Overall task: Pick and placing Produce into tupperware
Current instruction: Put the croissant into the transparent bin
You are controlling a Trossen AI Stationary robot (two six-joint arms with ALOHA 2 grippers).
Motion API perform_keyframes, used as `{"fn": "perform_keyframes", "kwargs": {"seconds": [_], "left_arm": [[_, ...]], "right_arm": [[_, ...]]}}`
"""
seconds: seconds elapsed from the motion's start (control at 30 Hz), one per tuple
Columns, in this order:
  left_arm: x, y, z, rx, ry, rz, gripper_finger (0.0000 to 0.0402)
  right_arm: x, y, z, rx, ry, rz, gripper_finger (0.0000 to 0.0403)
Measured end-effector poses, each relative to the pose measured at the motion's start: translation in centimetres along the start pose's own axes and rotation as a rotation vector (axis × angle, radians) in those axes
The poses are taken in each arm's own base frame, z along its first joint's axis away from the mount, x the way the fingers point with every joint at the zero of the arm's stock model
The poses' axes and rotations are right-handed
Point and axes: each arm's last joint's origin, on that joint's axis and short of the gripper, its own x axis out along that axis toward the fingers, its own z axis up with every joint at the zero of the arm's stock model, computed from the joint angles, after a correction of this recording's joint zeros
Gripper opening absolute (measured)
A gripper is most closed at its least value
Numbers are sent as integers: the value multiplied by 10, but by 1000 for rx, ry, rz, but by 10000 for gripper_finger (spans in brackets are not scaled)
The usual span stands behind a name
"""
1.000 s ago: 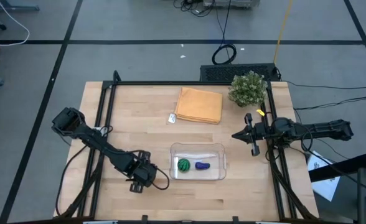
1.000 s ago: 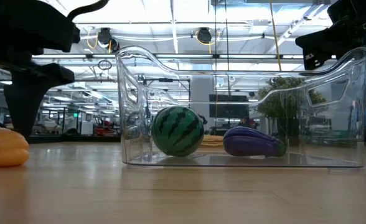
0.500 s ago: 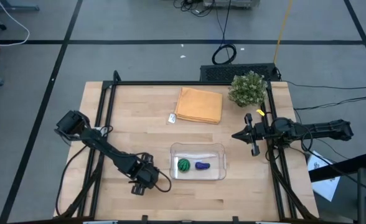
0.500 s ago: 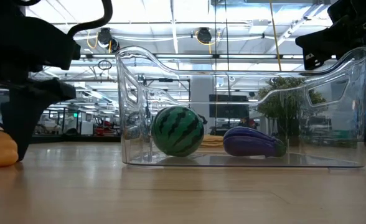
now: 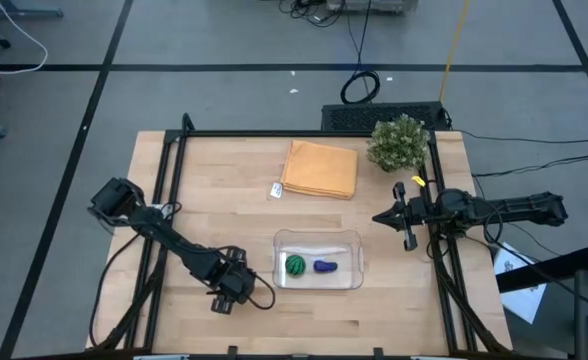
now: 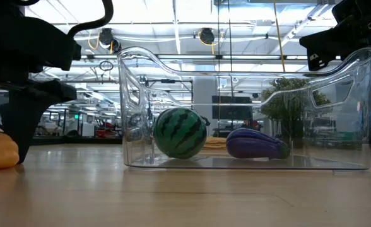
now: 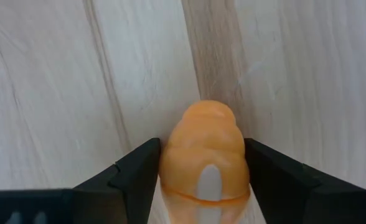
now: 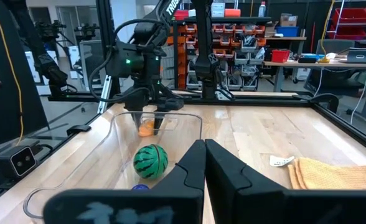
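Left wrist view: left gripper (image 7: 203, 171) fingers straddle the orange piece (image 7: 203, 152), both pads touching its sides, down on the table (image 7: 295, 74). Just beyond it, tupperware (image 5: 318, 260) holds the striped ball (image 5: 295, 265) and eggplant (image 5: 325, 266). Farther off, right gripper (image 5: 406, 220) hovers pressed together.

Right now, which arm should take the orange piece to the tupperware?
Left. Its left gripper already has its jaws on either side of the orange piece, just beside the tupperware. The right gripper sits shut at the table's far right edge, away from the produce.
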Motion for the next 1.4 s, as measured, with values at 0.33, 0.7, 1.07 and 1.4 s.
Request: {"fn": "perform_keyframes", "kwargs": {"seconds": [0.33,0.7,1.07,1.4], "left_arm": [[-8,7,-2,-17,2,21,177],[-22,18,3,25,2,28,195],[-87,34,-2,38,-218,53,205],[-137,52,-19,47,-395,75,192]], "right_arm": [[0,0,0,0,-2,0,0],[0,0,0,3,-3,-1,0],[0,0,0,-1,-2,-1,0],[0,0,0,-4,-2,-1,0]]}}
